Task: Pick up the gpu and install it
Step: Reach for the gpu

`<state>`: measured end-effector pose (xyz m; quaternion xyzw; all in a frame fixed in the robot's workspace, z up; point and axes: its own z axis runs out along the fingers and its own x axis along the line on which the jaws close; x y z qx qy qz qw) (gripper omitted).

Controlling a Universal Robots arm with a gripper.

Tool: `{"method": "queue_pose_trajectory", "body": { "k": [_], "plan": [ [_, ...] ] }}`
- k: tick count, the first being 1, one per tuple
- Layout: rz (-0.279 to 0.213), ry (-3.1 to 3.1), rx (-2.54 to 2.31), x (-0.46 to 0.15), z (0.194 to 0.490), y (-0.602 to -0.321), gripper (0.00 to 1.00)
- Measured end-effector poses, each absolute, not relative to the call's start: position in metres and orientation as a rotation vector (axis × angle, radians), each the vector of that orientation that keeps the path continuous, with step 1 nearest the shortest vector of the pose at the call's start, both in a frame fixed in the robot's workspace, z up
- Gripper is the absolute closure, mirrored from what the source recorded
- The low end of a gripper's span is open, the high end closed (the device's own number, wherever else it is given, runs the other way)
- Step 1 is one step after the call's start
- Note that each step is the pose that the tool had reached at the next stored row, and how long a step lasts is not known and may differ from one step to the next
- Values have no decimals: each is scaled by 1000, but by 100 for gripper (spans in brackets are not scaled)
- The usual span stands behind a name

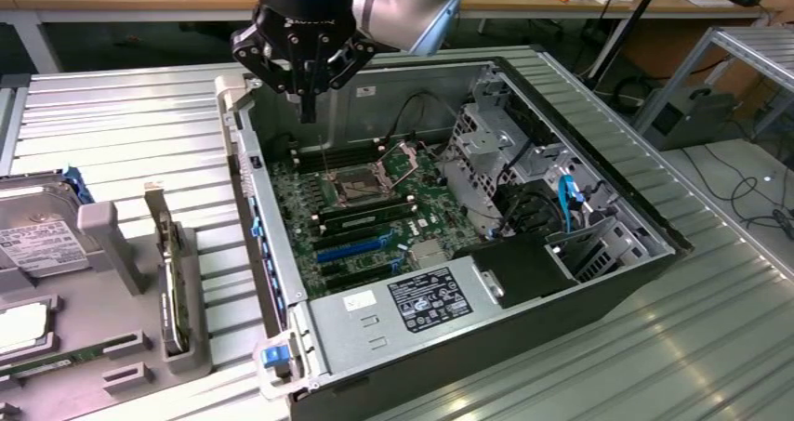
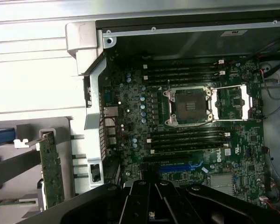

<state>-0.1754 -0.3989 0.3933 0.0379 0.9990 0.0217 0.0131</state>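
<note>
From the exterior view the worry is plain enough: the claw (image 1: pixel 307 112) hangs with its fingers pressed together and nothing between them, over the back corner of the open computer case (image 1: pixel 496 347). I'd guess any drop from here would drive those closed tips into the motherboard (image 1: pixel 372 198) near the open CPU socket (image 1: pixel 353 187), which looks like the last place to take a knock. The gpu (image 1: pixel 171 286) is nowhere near its grasp. It stands on its long edge in a grey holder (image 1: pixel 112 254) outside the case, well apart from the claw, lower than it and off toward the exterior view's left, with the case wall between the two. A card that thin, propped upright, looks easy to tip or catch crooked, and shut fingers could only shove it, not take it. In the wrist view the claw (image 2: pixel 151 198) shows as dark fingers closed against each other, empty, with the motherboard (image 2: pixel 130 107) and its CPU socket (image 2: pixel 190 105) spread beneath and a blue slot (image 2: pixel 179 166) close by the tips. The gpu (image 2: pixel 50 170) sits well off to the claw's side, beyond the case wall, with its green board showing and its silver bracket (image 2: pixel 30 141) at one end; crossing that wall is where I'd fear a clip
</note>
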Motion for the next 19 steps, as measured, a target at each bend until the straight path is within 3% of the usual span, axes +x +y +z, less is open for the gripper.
{"method": "queue_pose_trajectory", "body": {
  "k": [19],
  "plan": [
    [68,3112,118,-184,393,-399,89]
  ]
}}
